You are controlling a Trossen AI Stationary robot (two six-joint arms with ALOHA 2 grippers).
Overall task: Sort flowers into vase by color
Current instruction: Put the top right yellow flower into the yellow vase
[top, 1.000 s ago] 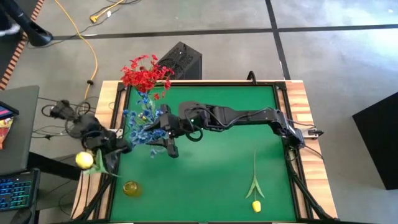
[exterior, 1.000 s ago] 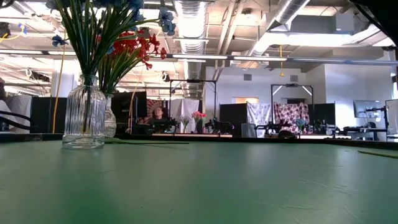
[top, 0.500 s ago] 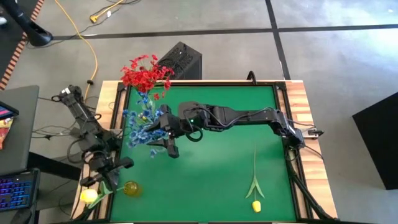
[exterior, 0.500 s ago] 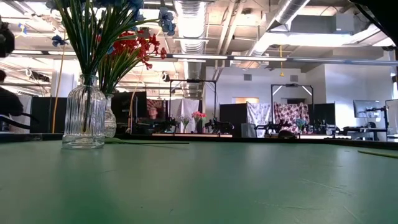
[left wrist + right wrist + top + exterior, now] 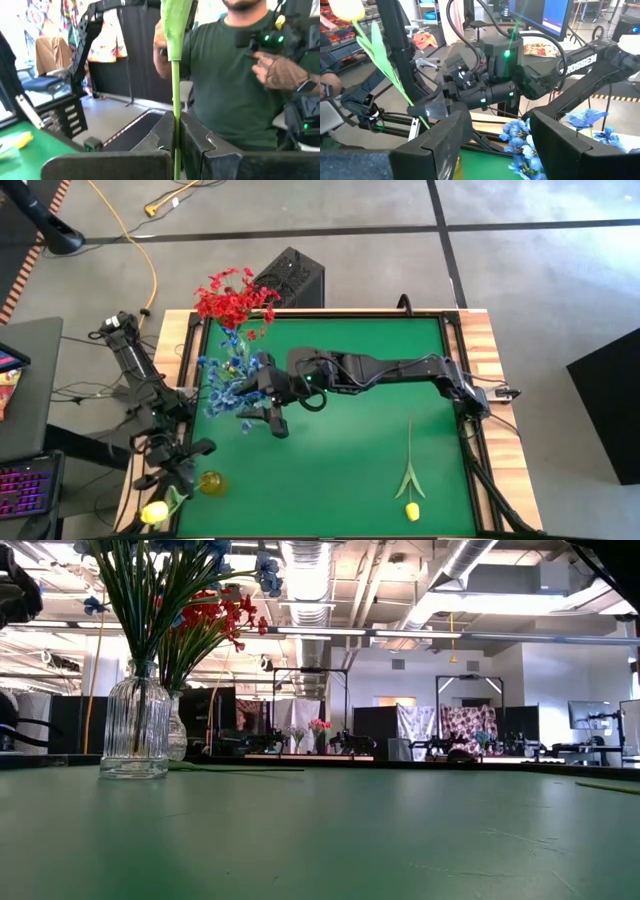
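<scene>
The left gripper point(image 5: 172, 476) pinches a yellow tulip point(image 5: 155, 511) at the table's near left edge point(image 5: 150, 480), beside the yellow vase point(image 5: 211, 481). It has swung nearer since before. Past it, the right gripper point(image 5: 258, 412) hangs open by the blue flowers point(image 5: 225, 375). Wide green table point(image 5: 350, 460) lies beside it.

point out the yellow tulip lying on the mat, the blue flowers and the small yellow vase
yellow tulip point(image 5: 412, 509), high view, on the bud
blue flowers point(image 5: 224, 383), high view, on the blossom cluster
small yellow vase point(image 5: 211, 481), high view, on its body
</scene>
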